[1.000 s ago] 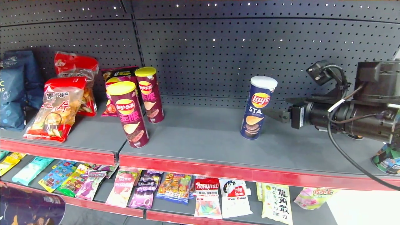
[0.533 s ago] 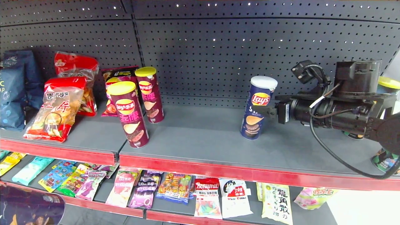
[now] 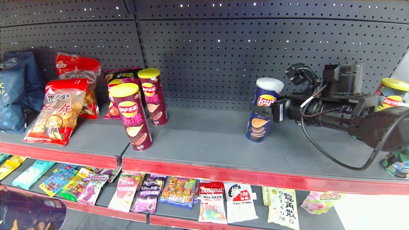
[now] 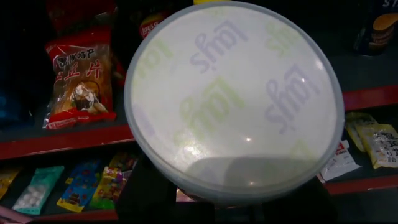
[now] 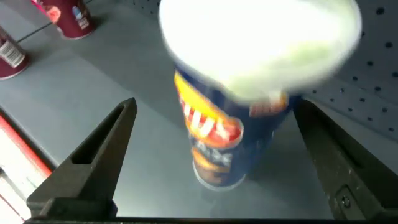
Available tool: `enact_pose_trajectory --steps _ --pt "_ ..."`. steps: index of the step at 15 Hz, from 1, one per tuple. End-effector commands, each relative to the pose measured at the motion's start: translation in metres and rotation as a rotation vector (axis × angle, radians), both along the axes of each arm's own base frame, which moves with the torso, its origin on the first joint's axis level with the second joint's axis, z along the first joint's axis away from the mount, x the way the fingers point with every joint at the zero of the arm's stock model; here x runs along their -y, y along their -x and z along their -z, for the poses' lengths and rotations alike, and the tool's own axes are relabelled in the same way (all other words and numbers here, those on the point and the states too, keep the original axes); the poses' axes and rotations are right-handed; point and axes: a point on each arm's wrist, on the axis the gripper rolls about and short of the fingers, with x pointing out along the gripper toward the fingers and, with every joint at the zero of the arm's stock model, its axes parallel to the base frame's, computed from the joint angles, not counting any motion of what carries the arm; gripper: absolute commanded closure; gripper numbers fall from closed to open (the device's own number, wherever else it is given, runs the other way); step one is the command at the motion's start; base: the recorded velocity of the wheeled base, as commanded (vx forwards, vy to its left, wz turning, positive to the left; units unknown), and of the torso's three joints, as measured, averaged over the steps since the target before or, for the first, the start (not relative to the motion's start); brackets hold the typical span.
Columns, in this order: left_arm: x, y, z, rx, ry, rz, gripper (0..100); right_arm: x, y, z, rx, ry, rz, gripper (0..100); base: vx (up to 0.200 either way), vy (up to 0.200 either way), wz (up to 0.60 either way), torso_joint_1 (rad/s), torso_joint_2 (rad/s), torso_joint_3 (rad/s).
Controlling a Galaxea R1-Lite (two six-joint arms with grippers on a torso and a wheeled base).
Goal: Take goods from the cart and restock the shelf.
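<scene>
The right claw (image 3: 260,111) is spread wide, one finger on each side of the blue chip can (image 3: 258,127), with gaps between them. The can stands upright on the grey shelf (image 3: 204,140), right of centre, well apart from two purple cans (image 3: 132,116) at left.

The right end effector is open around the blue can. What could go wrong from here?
1. The blue can is tall, narrow and upright between the open fingers of the right end effector; an uneven closing could tip it over.
2. The arm's cable hangs low over the shelf and might catch the green can at the right edge.
3. The arm passes close in front of the yellow-lidded can; a sideways move may knock it.
</scene>
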Motion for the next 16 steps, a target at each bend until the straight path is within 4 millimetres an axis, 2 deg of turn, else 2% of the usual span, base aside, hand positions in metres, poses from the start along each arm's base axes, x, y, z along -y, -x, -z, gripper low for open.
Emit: enact_pose_trajectory --steps 1,6,12,13,16 --pt "0.000 0.000 0.000 -0.002 0.000 -0.001 100 -0.003 -0.009 0.004 -0.006 -0.002 0.000 0 0.000 0.000 0.00 0.000 0.00 0.000" --pt "0.000 0.000 0.001 -0.005 0.000 -0.001 100 -0.011 -0.032 0.007 0.009 -0.002 0.024 0 0.000 0.000 0.00 0.000 0.00 0.000" --pt "0.000 -0.001 0.002 -0.006 0.000 0.000 100 -0.018 -0.042 0.009 0.017 0.000 0.033 0 0.000 0.000 0.00 0.000 0.00 0.000" --pt "0.000 -0.001 0.002 -0.008 0.000 0.000 100 -0.018 -0.044 0.008 0.033 -0.005 0.036 100 0.000 0.000 0.00 0.000 0.00 0.000" --pt "0.000 -0.001 0.002 -0.009 0.000 0.000 100 -0.025 -0.040 0.008 0.046 -0.006 0.031 100 0.000 0.000 0.00 0.000 0.00 0.000"
